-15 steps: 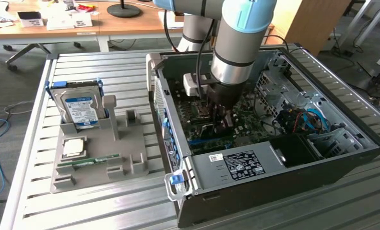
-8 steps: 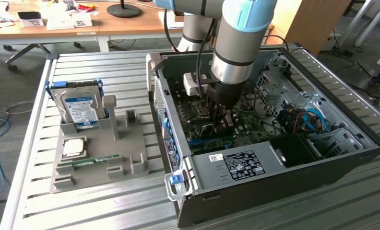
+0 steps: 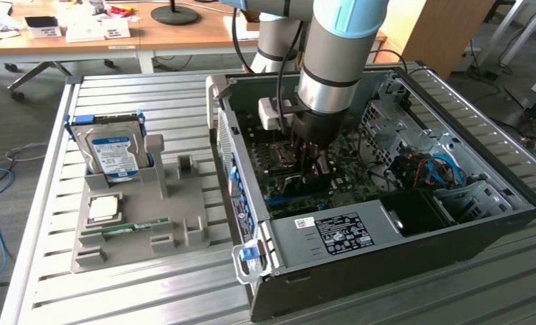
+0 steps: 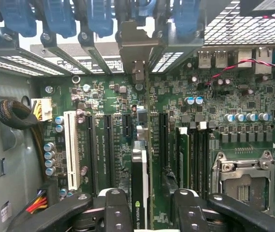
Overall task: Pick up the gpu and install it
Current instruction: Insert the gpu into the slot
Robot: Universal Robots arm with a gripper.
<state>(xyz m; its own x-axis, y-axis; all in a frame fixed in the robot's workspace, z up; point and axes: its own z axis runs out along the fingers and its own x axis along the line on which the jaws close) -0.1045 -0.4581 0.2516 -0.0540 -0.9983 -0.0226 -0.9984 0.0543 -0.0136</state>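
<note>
Behind the slatted metal table (image 3: 124, 298) we've got an office-ish room with desks and cables on the floor. On the table sits the open PC case (image 3: 449, 237), and on the exterior view's left a grey holder (image 3: 182, 203) with the hard drive (image 3: 113, 152), a CPU (image 3: 103, 208) and a memory stick (image 3: 124, 230) in it.

Our arm (image 3: 340, 47) reaches down into the case, with the gripper (image 3: 311, 169) right over the motherboard (image 3: 363, 179). In the wrist view the gpu (image 4: 139, 188) stands on edge between the two fingers (image 4: 118, 208), lined up along the slots (image 4: 106, 150), and its metal bracket (image 4: 136, 48) sits up at the case's rear slot openings. The jaws look partly open around the card; we honestly can't tell if the pads are touching it or just flanking it.

Progress-wise: the pickup is clearly done, the card is in the case and looks like it's sitting in its slot. We'd guess it's close to finished, but whether it's fully seated we can't see.
</note>
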